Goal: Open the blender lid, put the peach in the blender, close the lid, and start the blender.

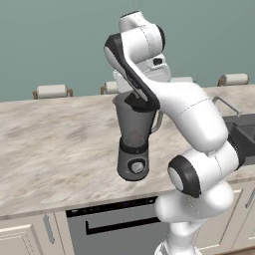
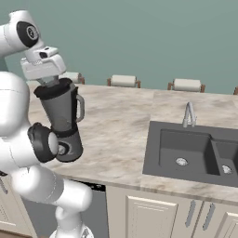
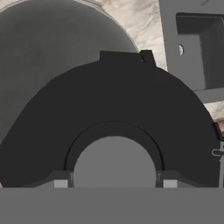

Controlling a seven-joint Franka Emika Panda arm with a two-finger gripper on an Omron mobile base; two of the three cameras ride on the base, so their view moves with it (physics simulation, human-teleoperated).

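Standing on the marbled bench (image 1: 60, 144) left of the dark sink (image 2: 186, 151), the tall grey blender (image 1: 133, 144) has its dark round lid (image 3: 113, 109) held off-centre over its open jar; the tool (image 3: 114, 184) straddles the lid's grey knob (image 3: 114, 162).

A kitchen is shown. A marble tabletop (image 2: 125, 121), sink (image 2: 186, 151) with faucet (image 2: 188, 114), and cabinets (image 2: 153, 216) are seen.

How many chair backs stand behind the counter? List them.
4 chair backs: one far left, one just left of the blender, one right of it, one far right. Others may be hidden.
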